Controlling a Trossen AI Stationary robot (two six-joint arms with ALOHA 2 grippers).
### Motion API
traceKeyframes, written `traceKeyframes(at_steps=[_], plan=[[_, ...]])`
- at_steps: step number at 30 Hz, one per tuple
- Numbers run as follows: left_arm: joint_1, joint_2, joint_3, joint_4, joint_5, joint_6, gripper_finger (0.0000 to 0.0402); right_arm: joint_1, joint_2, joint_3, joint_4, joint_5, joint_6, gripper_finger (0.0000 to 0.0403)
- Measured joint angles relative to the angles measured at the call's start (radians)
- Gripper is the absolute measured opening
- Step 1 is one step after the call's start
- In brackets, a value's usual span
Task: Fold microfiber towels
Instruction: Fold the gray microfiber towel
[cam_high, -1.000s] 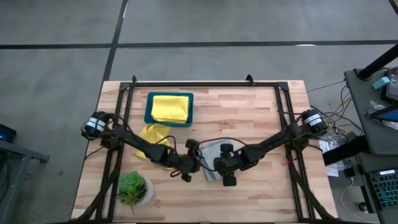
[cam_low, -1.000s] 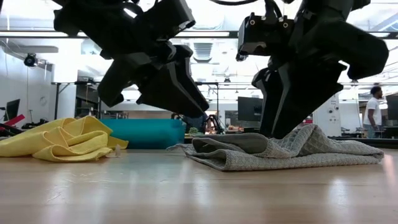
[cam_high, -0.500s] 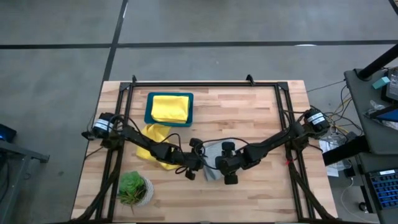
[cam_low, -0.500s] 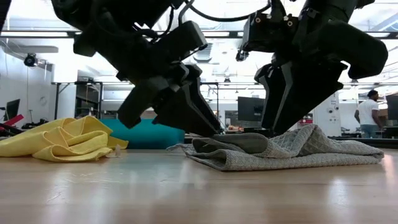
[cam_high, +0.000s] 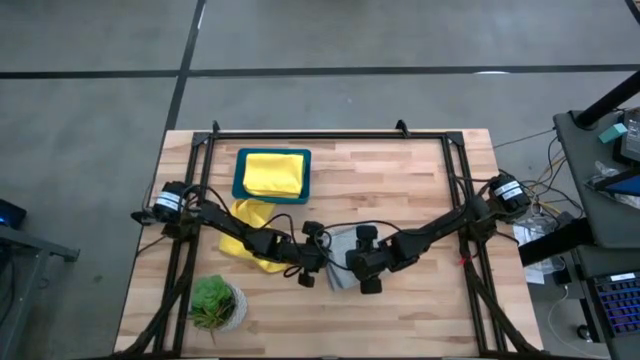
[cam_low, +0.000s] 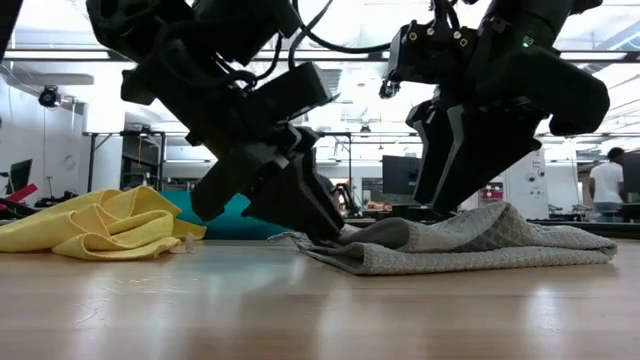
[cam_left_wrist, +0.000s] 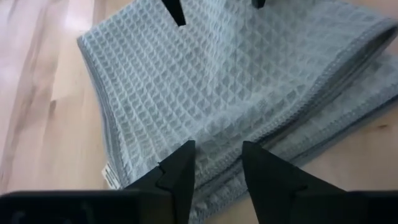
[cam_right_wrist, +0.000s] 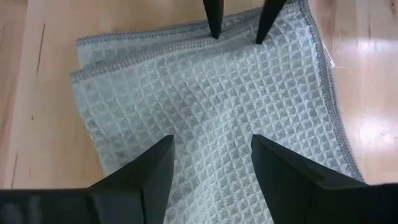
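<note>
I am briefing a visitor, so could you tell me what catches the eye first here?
Both dark grippers, left gripper and right gripper, meet over a folded pale grey waffle-weave towel at the table's middle, fingers open. A crumpled yellow towel lies to the left, near a teal tray holding another yellow cloth.

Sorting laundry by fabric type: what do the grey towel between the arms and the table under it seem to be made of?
The pale grey folded towel looks like soft woven cloth, likely microfiber, matte: a waffle grid of small squares and stitched hems show. The light wooden table looks like butcher-block planks, smooth with a slight sheen: parallel strips and grain show.
</note>
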Motion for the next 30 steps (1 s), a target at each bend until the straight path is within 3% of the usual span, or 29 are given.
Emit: traceKeyframes(at_steps=[9, 11, 15, 24, 30], plan=[[0.002, -0.004, -0.002, 0.005, 0.000, 0.012, 0.0012, -0.002, 0.000, 0.000, 0.001, 0.000, -0.006, 0.0203], [0.002, -0.011, -0.002, 0.008, 0.000, 0.036, 0.0007, -0.002, 0.000, 0.000, 0.001, 0.001, -0.005, 0.0203], [-0.006, -0.029, 0.002, -0.001, 0.000, 0.109, 0.0052, -0.002, 0.000, 0.000, 0.008, 0.001, -0.005, 0.0203], [-0.010, -0.031, -0.004, -0.044, 0.006, 0.182, 0.0210, -0.002, 0.000, 0.000, 0.009, 0.001, 0.004, 0.0203], [-0.009, -0.017, -0.003, -0.037, -0.008, 0.187, 0.0236, -0.002, 0.000, 0.000, 0.009, 0.000, 0.004, 0.0203]])
